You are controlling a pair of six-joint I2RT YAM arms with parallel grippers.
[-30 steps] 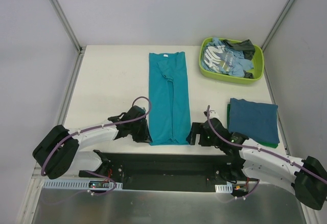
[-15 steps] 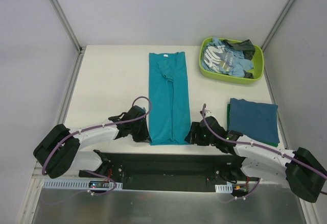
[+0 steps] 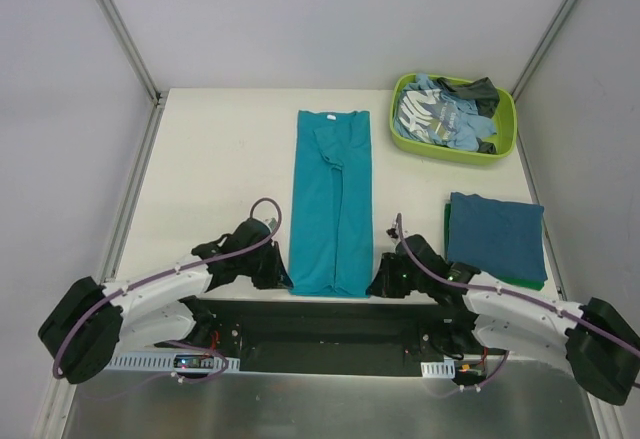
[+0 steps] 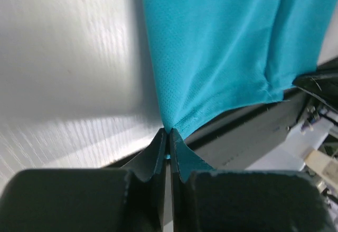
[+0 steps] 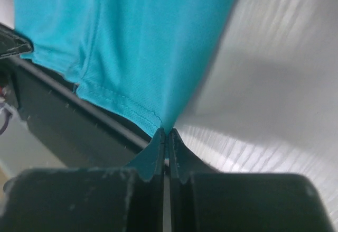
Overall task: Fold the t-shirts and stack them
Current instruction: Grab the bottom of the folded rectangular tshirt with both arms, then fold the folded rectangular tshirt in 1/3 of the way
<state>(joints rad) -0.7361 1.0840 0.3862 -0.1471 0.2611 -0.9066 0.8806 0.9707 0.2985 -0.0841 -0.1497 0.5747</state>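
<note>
A bright teal t-shirt, folded into a long narrow strip, lies down the middle of the white table. Its near hem is right at the table's front edge. My left gripper is shut on the hem's near left corner. My right gripper is shut on the near right corner. A folded darker blue-teal t-shirt rests on a folded green one at the right. More t-shirts, light blue printed and dark grey, lie crumpled in the tub.
The lime-green plastic tub stands at the back right corner. A black frame runs below the table's front edge between the arm bases. Grey walls with metal rails close in the table on both sides.
The right gripper has closed on the teal shirt's near right corner. Both grippers have drawn the shirt toward the front edge, and its collar end has slid nearer.
</note>
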